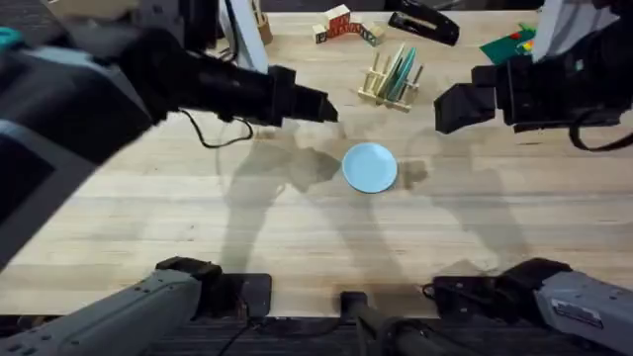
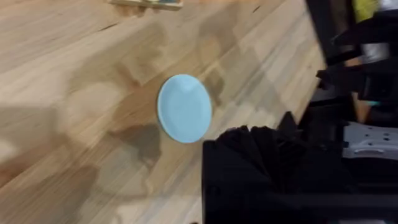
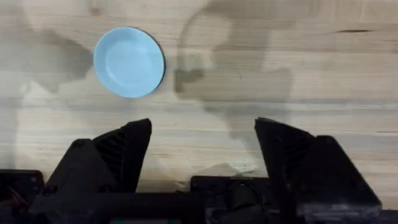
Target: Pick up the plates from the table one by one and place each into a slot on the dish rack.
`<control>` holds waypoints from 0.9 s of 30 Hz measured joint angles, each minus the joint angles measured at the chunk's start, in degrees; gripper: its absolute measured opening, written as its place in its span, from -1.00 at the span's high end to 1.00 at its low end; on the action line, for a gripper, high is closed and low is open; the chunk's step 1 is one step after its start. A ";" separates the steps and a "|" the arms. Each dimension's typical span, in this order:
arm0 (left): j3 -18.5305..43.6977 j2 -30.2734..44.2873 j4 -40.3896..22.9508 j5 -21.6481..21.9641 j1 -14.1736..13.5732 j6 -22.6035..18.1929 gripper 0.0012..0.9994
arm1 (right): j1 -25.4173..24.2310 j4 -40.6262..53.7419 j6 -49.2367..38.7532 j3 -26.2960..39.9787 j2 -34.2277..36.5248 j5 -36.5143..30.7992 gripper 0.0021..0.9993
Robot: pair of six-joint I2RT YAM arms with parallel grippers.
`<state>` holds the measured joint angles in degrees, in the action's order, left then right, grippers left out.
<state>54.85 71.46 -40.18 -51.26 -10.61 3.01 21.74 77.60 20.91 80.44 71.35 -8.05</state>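
Note:
A light blue plate (image 1: 370, 167) lies flat on the wooden table (image 1: 148, 218), near the middle. Behind it stands the small dish rack (image 1: 376, 91), with a pale plate and a teal plate (image 1: 400, 69) upright between its pegs. My left gripper (image 1: 321, 106) hangs above the table, left of the rack and behind-left of the blue plate (image 2: 184, 108). My right gripper (image 1: 442, 109) hovers to the plate's back right. It is open, its black fingers (image 3: 124, 149) spread wide with nothing between them and the blue plate (image 3: 129, 62) beyond them.
Coloured toy blocks (image 1: 341, 24), a black tool (image 1: 425, 22) and green pieces (image 1: 509, 44) lie along the far edge. Bare wood surrounds the blue plate on all sides. Both arm bases sit at the near edge.

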 joint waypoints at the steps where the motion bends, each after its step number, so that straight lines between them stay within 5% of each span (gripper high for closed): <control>1: -1.26 0.00 1.74 -0.99 0.00 0.66 0.92 | 0.00 -0.04 0.00 0.00 0.02 -0.01 -0.99; 12: -10.88 0.61 10.57 -5.28 -0.53 5.56 0.92 | 0.00 -1.27 0.00 0.00 0.00 0.00 -0.99; 27: -10.90 8.24 20.63 -4.25 -8.59 11.51 0.92 | 0.00 -1.31 -1.49 0.00 0.00 -0.02 -0.99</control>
<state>43.94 79.70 -19.56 -55.51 -19.20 14.52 21.74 76.29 19.42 80.44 71.35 -8.07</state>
